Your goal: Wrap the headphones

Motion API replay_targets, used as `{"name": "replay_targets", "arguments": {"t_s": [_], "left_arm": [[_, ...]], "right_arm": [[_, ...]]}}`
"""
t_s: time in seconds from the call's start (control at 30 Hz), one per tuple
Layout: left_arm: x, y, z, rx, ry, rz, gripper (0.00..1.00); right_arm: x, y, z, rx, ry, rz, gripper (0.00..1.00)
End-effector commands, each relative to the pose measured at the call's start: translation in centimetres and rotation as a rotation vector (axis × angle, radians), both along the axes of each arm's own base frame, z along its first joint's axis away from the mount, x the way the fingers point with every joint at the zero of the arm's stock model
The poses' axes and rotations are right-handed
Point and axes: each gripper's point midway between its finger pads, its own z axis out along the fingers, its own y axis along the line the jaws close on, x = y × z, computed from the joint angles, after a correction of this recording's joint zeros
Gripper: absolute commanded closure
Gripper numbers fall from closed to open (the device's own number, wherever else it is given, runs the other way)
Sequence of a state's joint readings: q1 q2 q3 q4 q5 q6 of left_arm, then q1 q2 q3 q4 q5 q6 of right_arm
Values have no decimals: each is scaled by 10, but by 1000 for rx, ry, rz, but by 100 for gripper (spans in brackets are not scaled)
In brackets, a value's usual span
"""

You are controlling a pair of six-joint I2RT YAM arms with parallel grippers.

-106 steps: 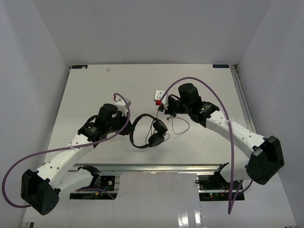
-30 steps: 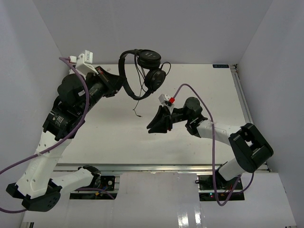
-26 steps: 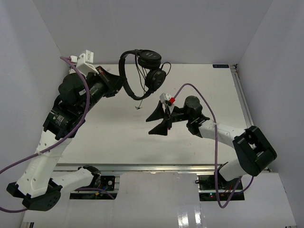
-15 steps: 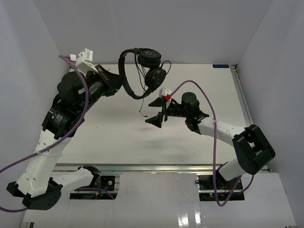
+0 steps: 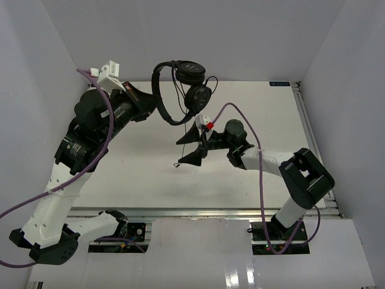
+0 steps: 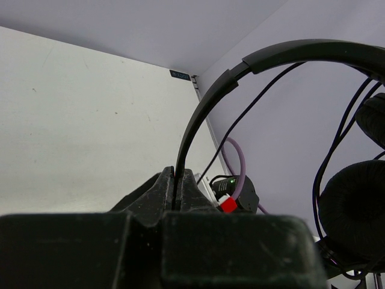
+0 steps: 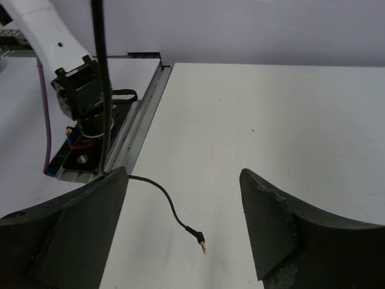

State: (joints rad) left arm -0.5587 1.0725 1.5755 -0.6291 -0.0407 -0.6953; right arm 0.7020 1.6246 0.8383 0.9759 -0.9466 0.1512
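The black headphones (image 5: 191, 84) hang in the air above the back of the table. My left gripper (image 5: 150, 107) is shut on the thin headband (image 6: 204, 108), which rises from between the jaws. Two padded earcups hang at the right of the left wrist view, with loops of thin cord (image 6: 328, 162) beside them. The cord drops down past my right gripper (image 5: 178, 152), which is open and empty. In the right wrist view the cord comes from behind one of the fingers (image 7: 90, 223) and its jack plug (image 7: 201, 244) hangs free between the jaws, above the table.
The white table (image 5: 120, 174) has a metal rail (image 5: 310, 129) along its right edge and white walls on three sides. The left arm's base (image 7: 84, 114) and its purple cable (image 7: 43, 120) show beyond the table edge in the right wrist view.
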Motion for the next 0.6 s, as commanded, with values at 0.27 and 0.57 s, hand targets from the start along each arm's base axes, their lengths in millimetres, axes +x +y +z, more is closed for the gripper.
{"name": "replay_targets", "arguments": {"t_s": [0.27,0.57], "left_arm": [[-15,2,33,-77,-60,-27,100],[-18,4,35,-80,-64,-28,100]], "right_arm": [[-38,6,56,146,-107,214,39],[-83,6,65,158,-142,355,38]]}}
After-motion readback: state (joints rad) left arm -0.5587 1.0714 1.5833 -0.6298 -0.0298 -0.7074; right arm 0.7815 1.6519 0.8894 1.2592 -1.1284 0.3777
